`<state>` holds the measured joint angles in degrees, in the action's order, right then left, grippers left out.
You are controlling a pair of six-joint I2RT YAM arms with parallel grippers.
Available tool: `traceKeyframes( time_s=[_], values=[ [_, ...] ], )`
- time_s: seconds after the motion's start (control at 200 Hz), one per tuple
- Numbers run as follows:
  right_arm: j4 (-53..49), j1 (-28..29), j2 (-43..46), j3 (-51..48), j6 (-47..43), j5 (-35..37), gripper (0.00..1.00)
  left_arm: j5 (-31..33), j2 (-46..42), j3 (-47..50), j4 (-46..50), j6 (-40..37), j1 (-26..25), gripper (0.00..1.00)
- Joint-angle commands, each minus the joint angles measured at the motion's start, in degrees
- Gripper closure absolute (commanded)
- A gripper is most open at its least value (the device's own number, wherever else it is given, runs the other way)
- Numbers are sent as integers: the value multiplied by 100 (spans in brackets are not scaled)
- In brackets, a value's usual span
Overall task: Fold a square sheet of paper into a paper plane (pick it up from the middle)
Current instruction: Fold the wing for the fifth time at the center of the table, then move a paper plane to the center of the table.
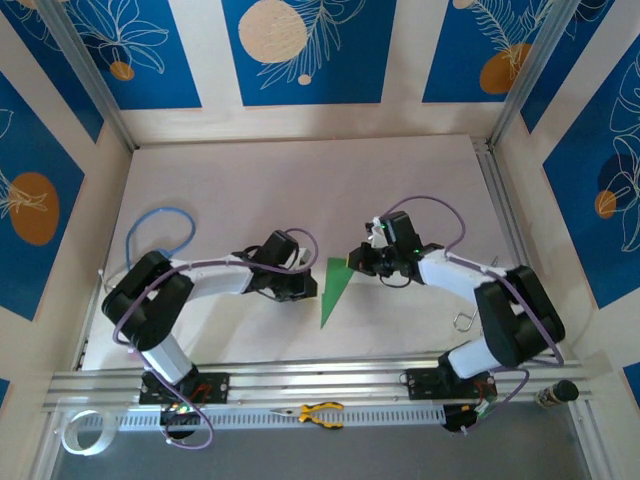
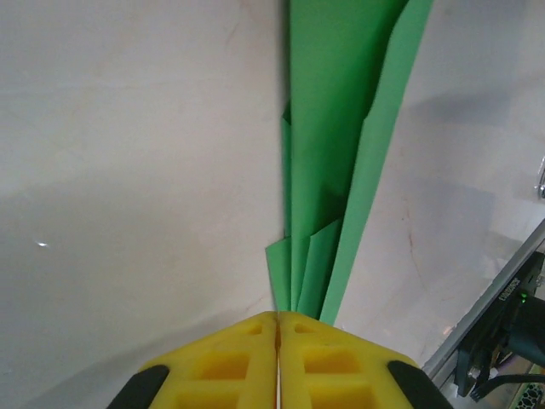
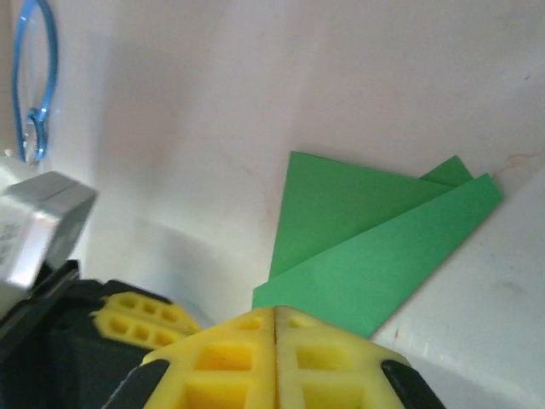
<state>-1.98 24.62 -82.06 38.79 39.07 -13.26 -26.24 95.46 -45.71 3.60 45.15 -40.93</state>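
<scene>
The green paper, folded into a slim pointed paper plane (image 1: 333,290), lies flat on the white table between the two arms, its point toward the near edge. My left gripper (image 1: 305,287) is shut, its tips (image 2: 278,313) meeting at the narrow end of the layered folds (image 2: 341,128); no paper shows in the seam between the jaws. My right gripper (image 1: 358,262) is also shut, its tips (image 3: 274,308) at the near edge of the wide folded flaps (image 3: 366,247). The left gripper's yellow fingers (image 3: 136,317) sit just left of it.
Yellow-handled pliers (image 1: 320,413) lie on the front rail. A tape roll (image 1: 82,432) sits at the near left corner. A blue cable loop (image 1: 160,225) rests at the back left, and a small metal hook (image 1: 462,321) lies beside the right arm.
</scene>
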Motion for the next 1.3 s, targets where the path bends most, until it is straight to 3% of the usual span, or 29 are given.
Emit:
traceKeyframes(
  time_s=[0.0, 0.23, 0.645, 1.291],
  values=[
    [-353, -92, 481, -414, 156, 109, 89, 2, 121, -113, -106, 38, 57, 87],
    [-90, -182, 925, -932, 646, -234, 85, -597, 490, -196, -470, 182, 62, 82],
    [197, -139, 510, -879, 734, -493, 85, -746, 790, -404, -439, 103, 68, 81],
    [790, 167, -402, -754, 899, -801, 84, -804, 889, -460, -527, 4, 50, 71]
  ],
)
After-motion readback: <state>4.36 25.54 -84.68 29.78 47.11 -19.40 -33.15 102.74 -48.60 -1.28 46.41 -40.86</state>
